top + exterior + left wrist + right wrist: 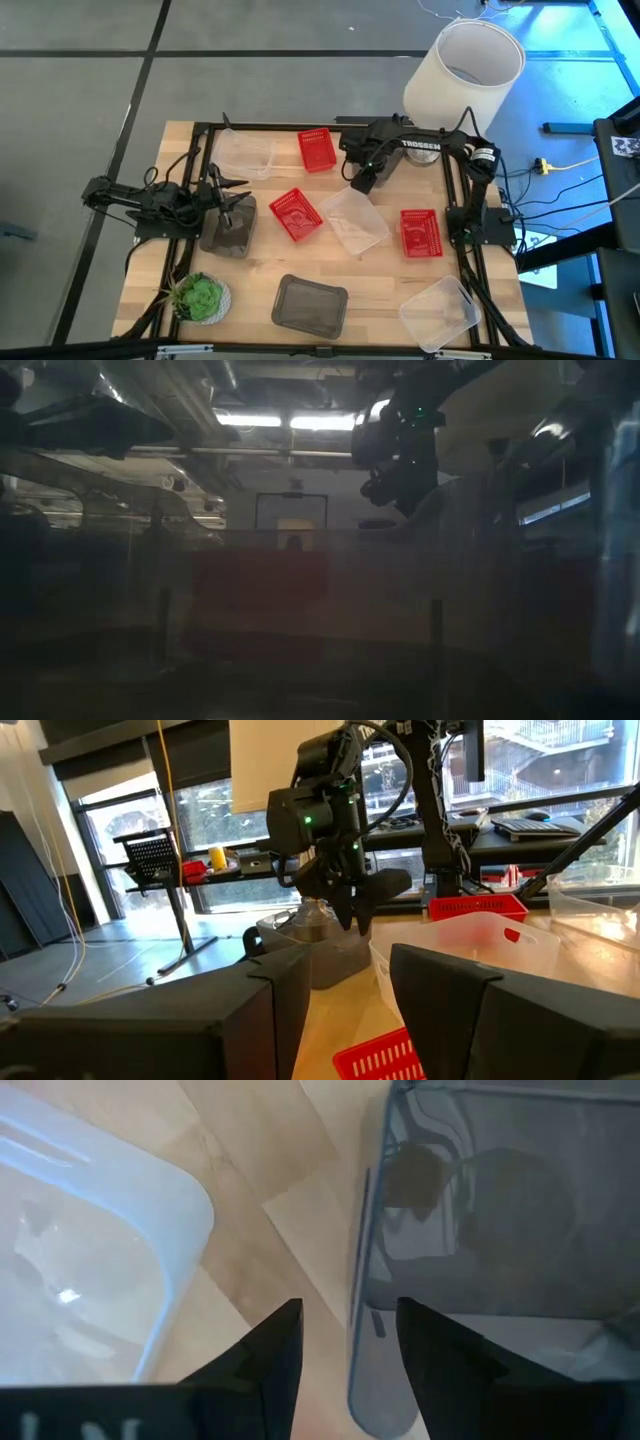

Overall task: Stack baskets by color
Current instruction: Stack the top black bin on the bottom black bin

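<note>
Red baskets point(316, 150) point(296, 214) point(421, 233), clear baskets point(245, 153) point(355, 220) point(438, 312) and dark grey baskets point(230, 225) point(310, 305) lie apart on the wooden table, each on its bottom. My right gripper point(362, 180) point(345, 1325) hangs open at the far middle and points down. It is above the gap between a clear basket point(80, 1250) and a grey basket point(500, 1230), over the grey rim point(362, 1330), and touches nothing. My left gripper point(225, 195) point(350, 1010) waits open and level at the left, above a grey basket.
A white lampshade point(465, 70) stands beyond the table's far right corner. A green potted plant point(200, 297) sits at the near left corner. A black frame point(260, 127) and cables edge the table. The low view looks through a clear basket wall point(300, 610).
</note>
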`<state>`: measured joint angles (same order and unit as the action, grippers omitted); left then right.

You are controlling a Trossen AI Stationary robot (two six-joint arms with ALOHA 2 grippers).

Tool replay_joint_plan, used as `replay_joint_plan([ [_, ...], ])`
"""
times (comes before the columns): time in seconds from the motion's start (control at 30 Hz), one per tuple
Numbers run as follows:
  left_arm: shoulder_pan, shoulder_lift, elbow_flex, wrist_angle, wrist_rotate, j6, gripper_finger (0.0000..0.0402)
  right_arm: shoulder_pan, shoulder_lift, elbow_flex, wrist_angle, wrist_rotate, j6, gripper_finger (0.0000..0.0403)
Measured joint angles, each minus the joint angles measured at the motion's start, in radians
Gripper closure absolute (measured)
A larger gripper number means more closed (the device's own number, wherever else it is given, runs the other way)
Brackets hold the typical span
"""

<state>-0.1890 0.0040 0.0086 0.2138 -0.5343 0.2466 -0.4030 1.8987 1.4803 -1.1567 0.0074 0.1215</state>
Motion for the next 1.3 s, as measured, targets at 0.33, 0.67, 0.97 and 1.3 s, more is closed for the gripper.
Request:
replay_joint_plan([
  [0.33,0.0,0.0,0.0,0.0,0.0,0.0,0.0269,0.0,0.051,0.0,0.015,0.121,-0.048,0.024],
  [0.67,0.0,0.0,0.0,0.0,0.0,0.0,0.0269,0.0,0.056,0.0,0.017,0.118,-0.048,0.0261],
  [0.97,0.0,0.0,0.0,0.0,0.0,0.0,0.0269,0.0,0.056,0.0,0.024,0.07,-0.052,0.0337],
  [1.3,0.0,0.0,0.0,0.0,0.0,0.0,0.0269,0.0,0.057,0.0,0.022,0.138,-0.072,0.0399],
])
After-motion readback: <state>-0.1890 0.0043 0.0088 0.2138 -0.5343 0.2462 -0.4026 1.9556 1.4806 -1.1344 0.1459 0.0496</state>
